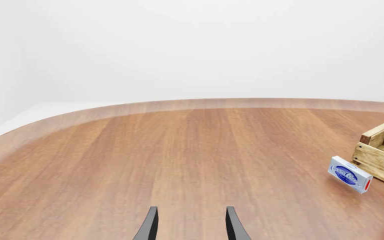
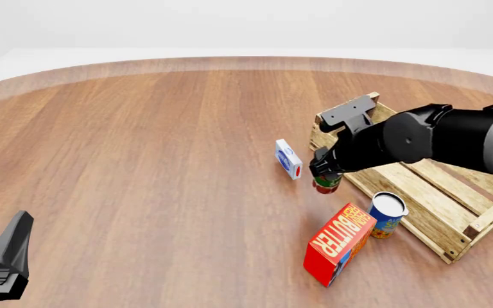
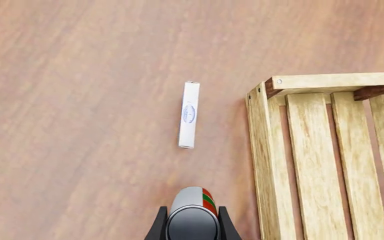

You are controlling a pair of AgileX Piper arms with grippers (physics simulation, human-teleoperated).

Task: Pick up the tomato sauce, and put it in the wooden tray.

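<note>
Tomato sauce (image 2: 326,185) just left of wooden tray (image 2: 435,192)

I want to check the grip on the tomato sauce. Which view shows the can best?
The right wrist view: the tomato sauce sits between the right pincer fingers, top and label visible. The front view shows only its lower part below the arm. The left wrist view shows only a sliver of it at the right edge.
</note>
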